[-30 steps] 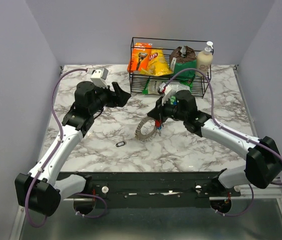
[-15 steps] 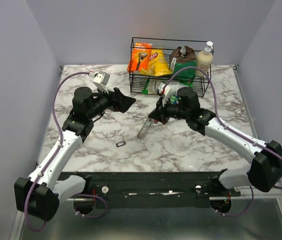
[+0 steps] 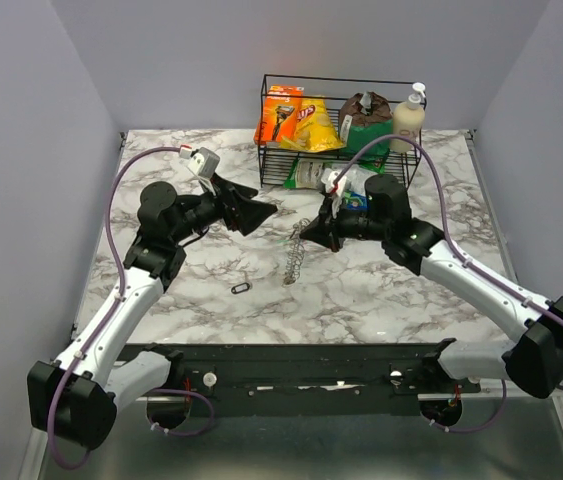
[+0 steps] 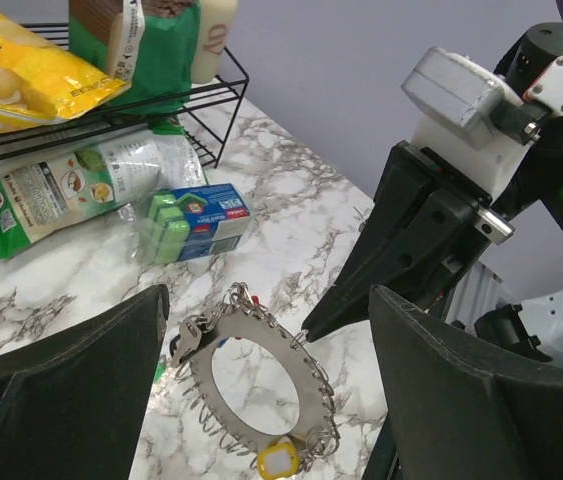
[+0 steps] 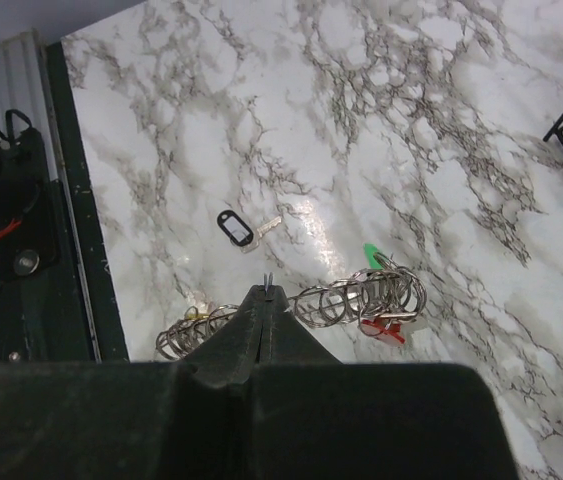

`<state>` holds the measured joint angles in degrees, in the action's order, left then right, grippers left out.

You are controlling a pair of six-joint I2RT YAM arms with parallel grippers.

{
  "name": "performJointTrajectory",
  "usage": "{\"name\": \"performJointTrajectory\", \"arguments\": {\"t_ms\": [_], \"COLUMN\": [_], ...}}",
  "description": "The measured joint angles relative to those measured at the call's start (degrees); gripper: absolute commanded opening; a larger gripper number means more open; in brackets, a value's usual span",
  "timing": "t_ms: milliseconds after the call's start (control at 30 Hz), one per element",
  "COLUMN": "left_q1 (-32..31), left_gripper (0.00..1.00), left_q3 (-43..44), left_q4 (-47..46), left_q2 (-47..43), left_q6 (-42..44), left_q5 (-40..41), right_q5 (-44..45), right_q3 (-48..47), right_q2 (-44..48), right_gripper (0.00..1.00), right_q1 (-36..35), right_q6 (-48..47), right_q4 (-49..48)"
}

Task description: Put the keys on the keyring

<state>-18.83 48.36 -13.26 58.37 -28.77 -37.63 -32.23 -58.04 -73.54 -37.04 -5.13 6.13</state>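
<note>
The left pincer (image 3: pixel 257 211) stands wide and holds nothing. Over the last second it has moved only a little and now faces the keyring (image 3: pixel 293 262) from just beside it. Nearer than it, toward the front edge, one dark key (image 3: pixel 240 287) lies loose on the marble, well apart from both arms.

As it did a second ago, the keyring hangs from the right pincer (image 3: pixel 308 233), whose fingers are pressed tight on a link at its top. From the left wrist it reads as an upright hoop of links. Keys already ride on it, one with a yellow head (image 4: pixel 279 460) and one with a green head (image 5: pixel 373 255), beside a red tag (image 5: pixel 385 327). Whether its low end touches the worktop I cannot tell.

My reading is that the ring is being presented for the left arm to take hold, while the loose key is not yet threaded.

The surface is white marble with grey veins. A black wire basket (image 3: pixel 336 78) of packets stands at the far edge, and a blue box (image 4: pixel 193 220) lies in front of it. Plain pale walls enclose three sides.
</note>
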Motion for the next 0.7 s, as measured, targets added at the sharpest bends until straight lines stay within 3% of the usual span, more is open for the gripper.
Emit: {"name": "performJointTrajectory", "arguments": {"t_ms": [367, 700], "left_q1": [-1.81, -6.25], "left_gripper": [0.77, 0.7], "left_q3": [-0.07, 2.67], "left_q4": [-5.05, -5.31], "left_q2": [2.43, 4.85], "left_q6": [-2.54, -2.54], "left_q5": [-5.79, -8.44], "right_q5": [-4.07, -2.08], "right_q3": [-0.15, 7.34], "right_q2": [6.45, 15.98], "right_gripper": [0.01, 0.01], "right_q1": [0.42, 0.7], "right_q6": [3.3, 15.41], "right_q4": [-0.92, -16.52]}}
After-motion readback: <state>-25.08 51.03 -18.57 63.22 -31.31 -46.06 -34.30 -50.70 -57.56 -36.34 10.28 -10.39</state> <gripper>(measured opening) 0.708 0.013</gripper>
